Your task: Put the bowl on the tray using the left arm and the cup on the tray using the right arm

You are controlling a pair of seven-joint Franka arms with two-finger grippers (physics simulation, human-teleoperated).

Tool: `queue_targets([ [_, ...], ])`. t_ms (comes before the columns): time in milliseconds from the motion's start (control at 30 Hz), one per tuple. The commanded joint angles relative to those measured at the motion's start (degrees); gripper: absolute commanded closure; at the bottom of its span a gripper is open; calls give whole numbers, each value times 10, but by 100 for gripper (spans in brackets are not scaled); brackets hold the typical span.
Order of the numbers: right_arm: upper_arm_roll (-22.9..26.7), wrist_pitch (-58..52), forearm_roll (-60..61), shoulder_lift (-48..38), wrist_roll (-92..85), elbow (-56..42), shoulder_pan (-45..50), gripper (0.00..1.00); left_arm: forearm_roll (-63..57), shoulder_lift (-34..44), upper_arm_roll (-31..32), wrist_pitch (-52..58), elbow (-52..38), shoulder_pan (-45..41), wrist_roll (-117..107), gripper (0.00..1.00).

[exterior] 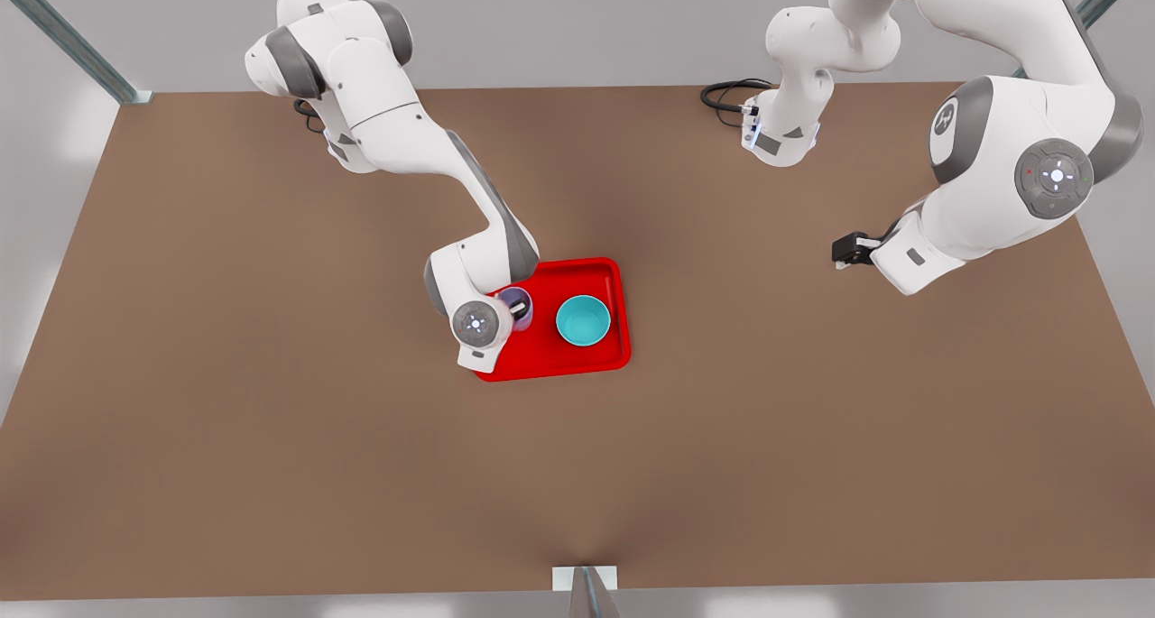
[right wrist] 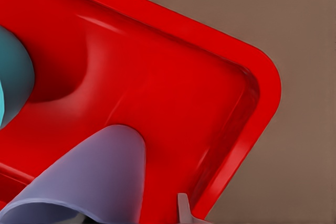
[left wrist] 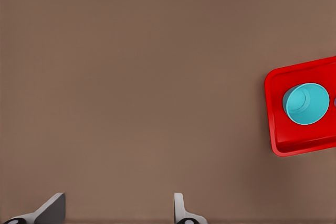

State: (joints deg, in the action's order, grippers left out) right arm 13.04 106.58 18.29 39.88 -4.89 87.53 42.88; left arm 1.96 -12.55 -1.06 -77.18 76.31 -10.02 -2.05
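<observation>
**Cup at the tray, bowl already set**

Nearest in the front view, our right tool (exterior: 516, 309) sits over the tray (exterior: 591, 361) at its 9 o'clock end, one finger dipped inside the cup (exterior: 516, 302). The right wrist view shows the cup (right wrist: 100, 177) standing upright, its base on the red floor (right wrist: 173, 93) close to a rounded corner; we judge the tool open around the cup wall. To finish well, we should lift straight up so nothing tips.

Just past it, toward 3 o'clock, the bowl (exterior: 583, 320) stands on the tray, apart from the cup.

Farther off, at 3 o'clock over the bare surface (exterior: 271, 419), our left tool (exterior: 843, 252) waits with fingers (left wrist: 51, 209) spread wide and empty, the bowl (left wrist: 306, 103) well away from it.
</observation>
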Motion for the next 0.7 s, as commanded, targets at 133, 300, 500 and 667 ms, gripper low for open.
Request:
queue_targets([
  [133,2,-37,24,-7,1,-8,-3,0,0,1,0,0,0,0,2,0],
  [300,84,-248,17,-38,-8,-121,-4,0,0,1,0,0,0,-1,1,0],
  [500,111,-266,-176,-185,-3,-163,-148,0,0,0,0,0,0,-1,1,0],
  [667,72,-316,-177,-278,-2,-136,-192,0,0,0,0,0,0,-1,1,0],
])
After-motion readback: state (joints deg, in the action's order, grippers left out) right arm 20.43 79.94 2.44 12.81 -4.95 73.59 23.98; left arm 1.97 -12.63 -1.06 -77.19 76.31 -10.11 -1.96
